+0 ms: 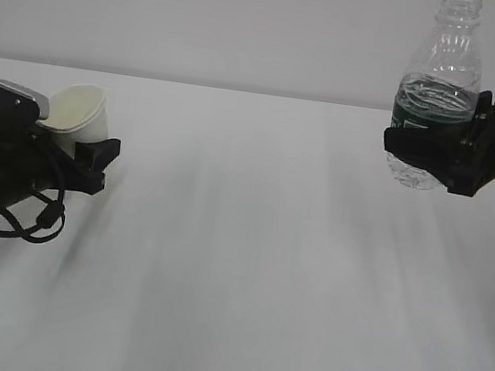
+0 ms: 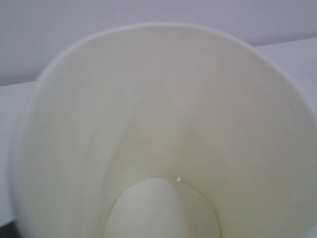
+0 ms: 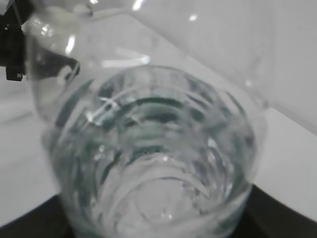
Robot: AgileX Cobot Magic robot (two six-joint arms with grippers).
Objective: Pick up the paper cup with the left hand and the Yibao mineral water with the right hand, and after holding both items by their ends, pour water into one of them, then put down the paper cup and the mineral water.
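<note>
Exterior view, left side of the frame: the black left hand [image 1: 82,148] has its jaws pinching the small white tapered paper cup [image 1: 75,111] near its base. The cup is tilted, mouth toward the upper left, clear of the white surface [image 1: 233,285]. In the left wrist view the cup's pale cream inside [image 2: 163,134] fills the frame.

Upper right of the exterior frame: the black right hand [image 1: 437,148] has its jaws clamped on the small clear ribbed plastic Yibao mineral water bottle [image 1: 440,74] at its dark green label band, upright, well above the surface. The right wrist view shows the bottle [image 3: 148,163] close up. Cup and bottle are well apart.
</note>
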